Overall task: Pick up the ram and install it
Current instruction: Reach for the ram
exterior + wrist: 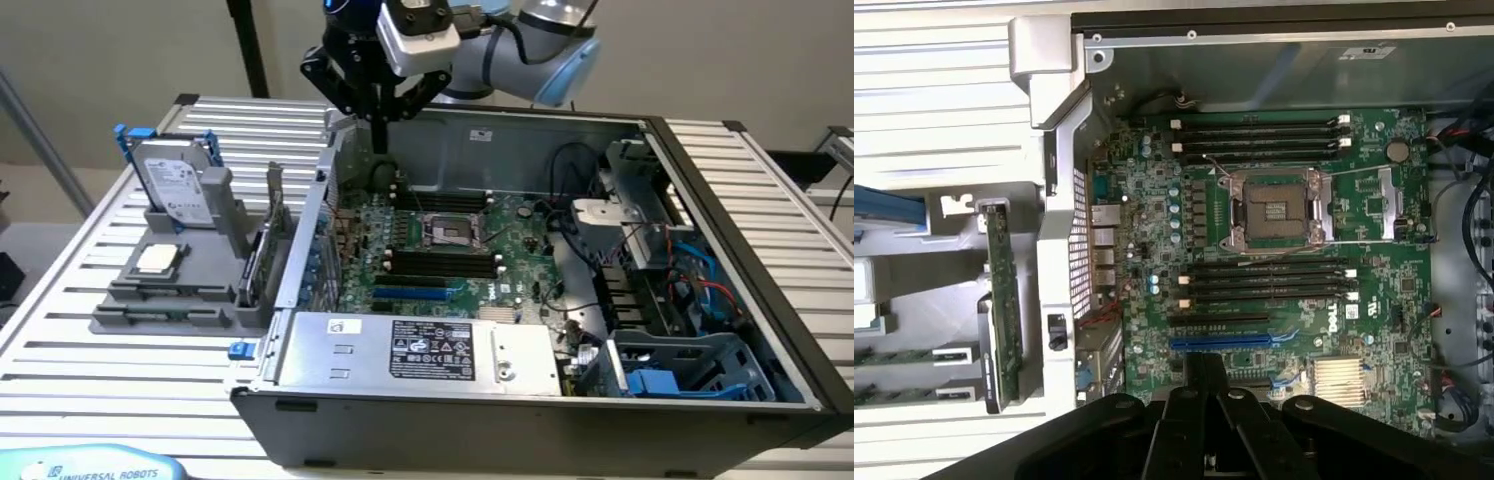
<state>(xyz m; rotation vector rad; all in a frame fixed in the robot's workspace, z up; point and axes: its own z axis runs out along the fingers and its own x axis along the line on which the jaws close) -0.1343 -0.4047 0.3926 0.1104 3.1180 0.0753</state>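
We are looking at a plain, pale beige wall [120, 50] that is running behind the whole scene under soft, even light. A work table of ribbed, silvery aluminium slats [80, 340] is spreading across the foreground. A thin black upright pole [248, 45] is standing before the wall, and a slanted grey metal bar [34, 130] is leaning at the exterior view's left.

Slatted metal table and its loads, exterior view.
The pale ribbed table [80, 340] bears an open computer case [534, 425] from its centre toward three o'clock. A grey parts holder [160, 318] stands just beside the case, at its nine o'clock. A pale blue piece [94, 467] marked Universal Robots sits at the table's seven o'clock edge.
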